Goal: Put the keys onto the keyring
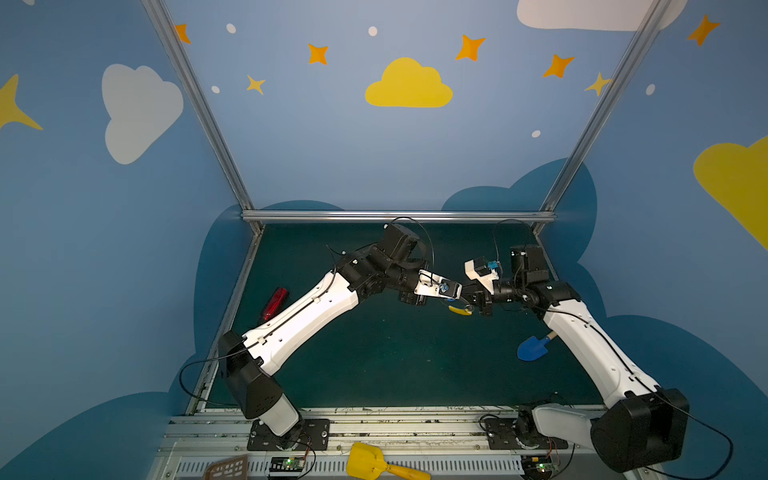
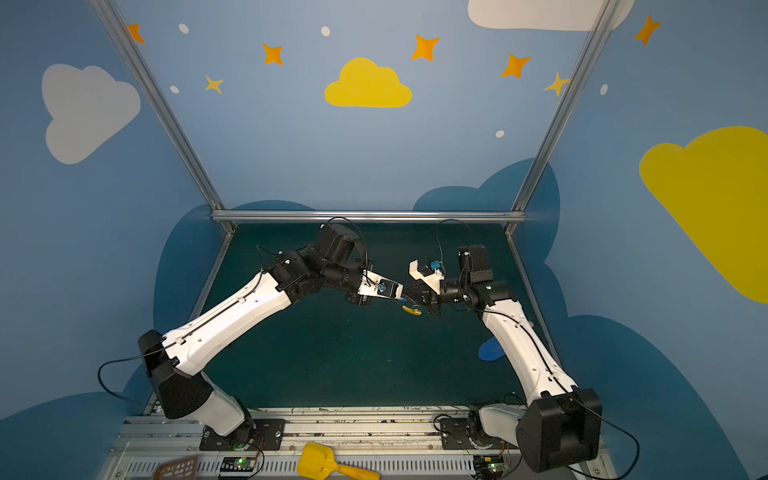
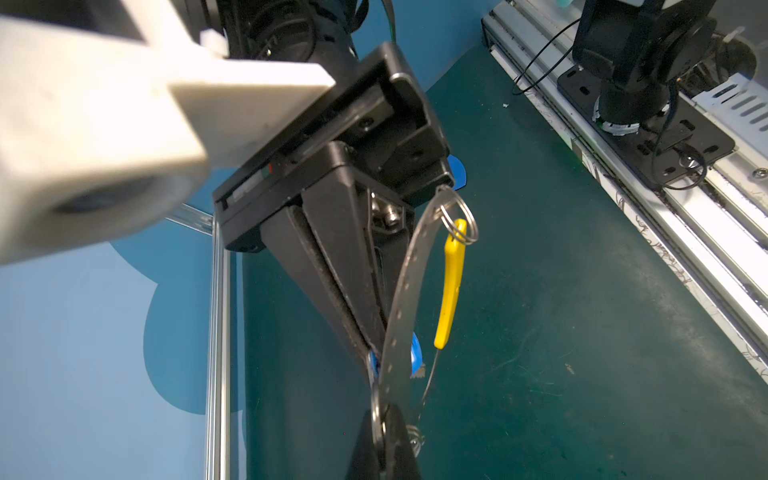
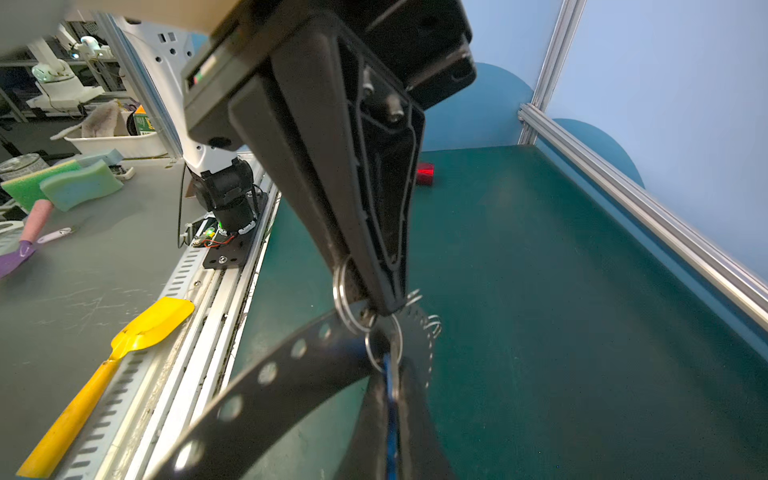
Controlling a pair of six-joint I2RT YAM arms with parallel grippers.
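Left gripper (image 4: 384, 305): clenched on the keyring, its tips pinching the grey band where a few small metal loops hang.
Right gripper (image 3: 374, 353): clenched on the keys, with the blue tag nipped between its tips.
Meeting place: in both top views the two grippers stand tip to tip near the middle of the frame, a little below mid-height, raised off the green mat (image 1: 395, 365).
Keys (image 4: 390, 399): the blue tag sits edge-on between the right gripper's fingers, just beside the left gripper's tips. A small metal ring lies at the tag's end. The metal key itself is too small to make out.
Keyring (image 3: 405, 282): a grey band with a row of holes along it. It runs from the left gripper's tips across the front of the right gripper and passes right by the blue tag.
Yellow section (image 1: 460, 310): hangs just below the two sets of tips in both top views, and a thin wire leaves its low end.
Small loop (image 3: 457, 218): a metal split ring where the band and the yellow section meet.
Blue shovel (image 1: 532, 348): on the mat at the lower right of the frame, beside the right arm and well apart from the tips.
Red object (image 1: 275, 303): on the mat left of the middle, beside the left forearm.
Yellow shovel (image 1: 374, 461): at the bottom edge of the frame, on the rail off the mat.
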